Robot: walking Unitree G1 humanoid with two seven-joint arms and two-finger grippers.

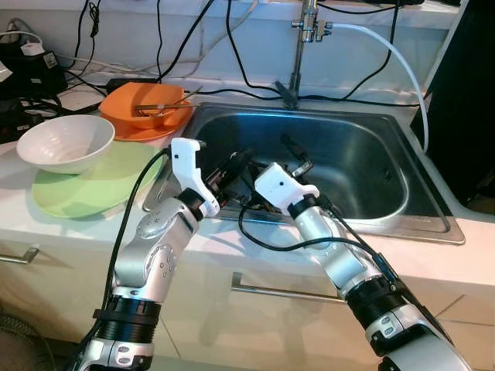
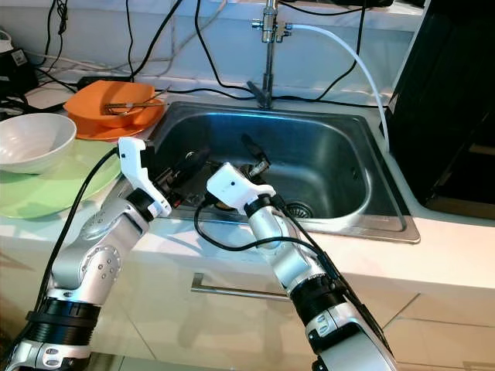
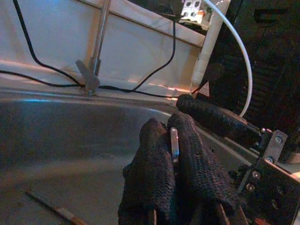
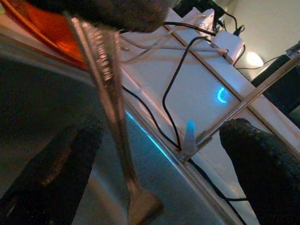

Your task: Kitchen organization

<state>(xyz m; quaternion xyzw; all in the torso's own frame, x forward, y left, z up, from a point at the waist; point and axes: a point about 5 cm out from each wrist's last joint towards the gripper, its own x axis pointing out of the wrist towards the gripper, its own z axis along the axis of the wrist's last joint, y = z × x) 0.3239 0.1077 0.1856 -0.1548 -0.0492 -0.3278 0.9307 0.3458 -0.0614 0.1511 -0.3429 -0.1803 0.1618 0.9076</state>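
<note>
Over the left side of the steel sink (image 1: pixel 363 166), my left gripper (image 1: pixel 238 165) is shut on a thin metal utensil (image 3: pixel 174 142). Its long handle with a flat end (image 4: pixel 114 123) hangs down from those fingers. My right gripper (image 1: pixel 298 160) reaches into the sink just to the right of the left one. It is open, with one black finger (image 4: pixel 262 164) on each side of the hanging handle and apart from it. A thin stick-like piece (image 3: pixel 52 207) lies on the sink floor.
On the counter to the left stand an orange dish (image 1: pixel 147 110) holding cutlery, a white bowl (image 1: pixel 66 143) and a green plate (image 1: pixel 89 189). The faucet (image 1: pixel 298 54) and a white hose (image 1: pixel 394 54) rise behind the sink. Black cables trail along the back wall.
</note>
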